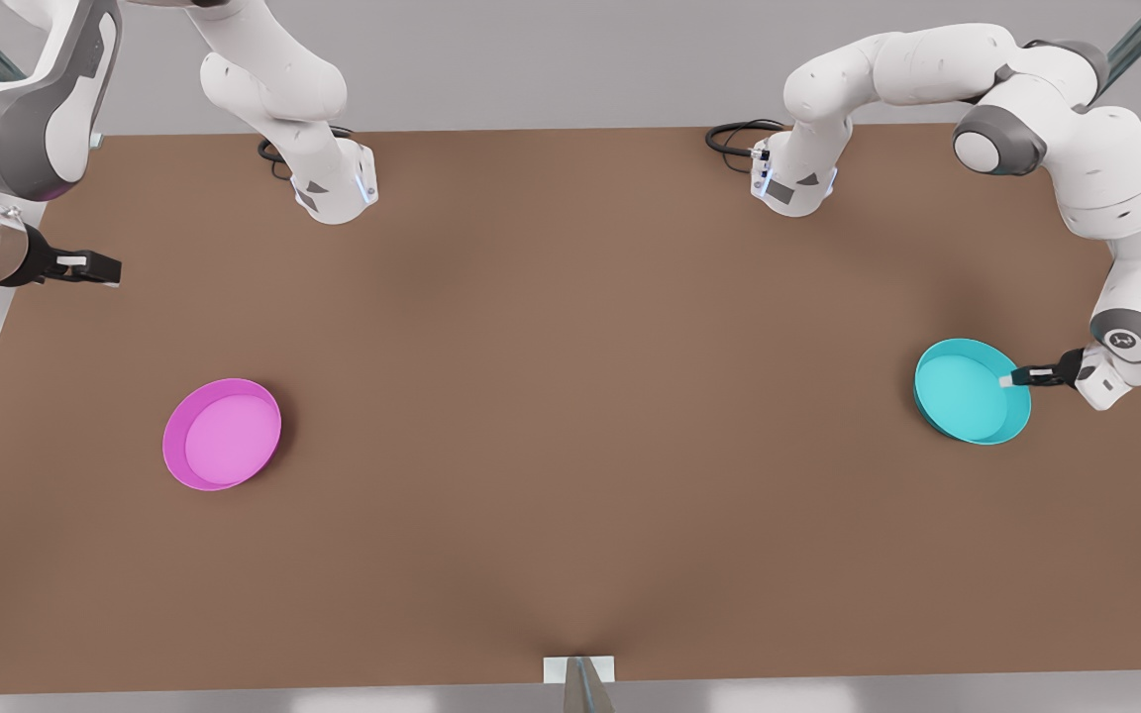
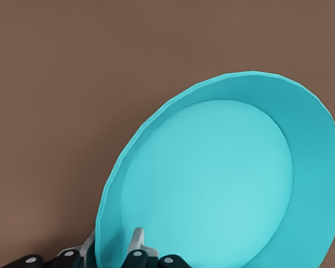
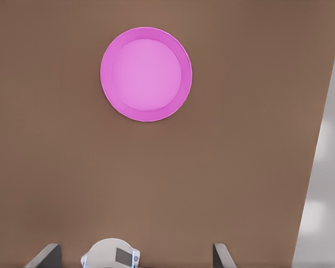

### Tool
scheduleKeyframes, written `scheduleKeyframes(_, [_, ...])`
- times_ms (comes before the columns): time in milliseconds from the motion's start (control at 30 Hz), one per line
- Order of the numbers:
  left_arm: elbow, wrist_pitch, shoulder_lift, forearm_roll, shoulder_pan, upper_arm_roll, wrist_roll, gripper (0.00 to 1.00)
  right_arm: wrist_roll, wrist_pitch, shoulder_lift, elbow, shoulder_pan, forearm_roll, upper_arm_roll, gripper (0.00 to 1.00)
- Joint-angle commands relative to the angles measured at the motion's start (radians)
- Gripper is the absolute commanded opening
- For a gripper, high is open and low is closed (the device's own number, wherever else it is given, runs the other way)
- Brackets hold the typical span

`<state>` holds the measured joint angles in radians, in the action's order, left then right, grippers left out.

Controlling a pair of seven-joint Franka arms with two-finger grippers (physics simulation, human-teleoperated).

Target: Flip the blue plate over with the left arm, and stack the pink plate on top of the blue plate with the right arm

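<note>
The blue plate (image 1: 967, 394) is at the front view's right, its open side up and tilted, one edge raised off the brown table (image 1: 570, 327). My left gripper (image 1: 1011, 379) is shut on its rim. In the left wrist view one finger (image 2: 137, 241) is inside the blue plate (image 2: 212, 184) and the other is outside the wall. The pink plate (image 1: 223, 434) lies flat, open side up, at the front view's left. My right gripper (image 1: 95, 267) hangs high near the table's left edge, behind the pink plate (image 3: 146, 74), open, with its fingers (image 3: 46, 254) wide apart.
Both arm bases (image 1: 333, 188) (image 1: 793, 183) stand at the table's back edge with black cables beside them. A small white bracket (image 1: 578, 669) sits at the middle of the front edge. Grey floor (image 3: 326, 184) lies past the table's side edge.
</note>
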<state>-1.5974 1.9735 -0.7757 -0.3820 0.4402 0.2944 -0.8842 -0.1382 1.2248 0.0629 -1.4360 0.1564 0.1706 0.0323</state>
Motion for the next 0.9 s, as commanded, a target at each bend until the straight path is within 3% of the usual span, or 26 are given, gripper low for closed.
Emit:
scheduleKeyframes(0, [0.001, 0.001, 0.001, -0.001, 0.000, 0.000, -0.062, 0.41, -0.001, -0.001, 0.000, 0.002, -0.006, 0.000, 0.000, 1.00])
scheduleKeyframes(133, [0.001, 0.001, -0.005, -0.017, 0.000, 0.000, -0.061, 0.40, -0.001, 0.004, 0.006, 0.005, -0.011, 0.000, 0.000, 1.00])
scheduleKeyframes(233, [0.002, 0.001, -0.005, -0.026, 0.000, 0.000, -0.035, 0.21, -0.003, 0.004, 0.008, 0.005, -0.009, 0.000, 0.000, 1.00])
scheduleKeyframes(667, [0.060, -0.041, 0.041, -0.026, -0.038, -0.009, 0.133, 0.21, -0.006, -0.004, 0.015, 0.003, 0.000, 0.001, -0.006, 1.00])
scheduleKeyframes(800, [0.062, -0.051, 0.231, -0.003, -0.267, -0.001, 0.283, 0.21, -0.004, -0.005, 0.015, 0.002, 0.002, 0.001, -0.006, 1.00])
scheduleKeyframes(867, [0.108, -0.054, 0.253, 0.018, -0.489, 0.109, 0.408, 0.21, -0.004, -0.005, 0.015, 0.000, 0.000, 0.001, -0.006, 1.00])
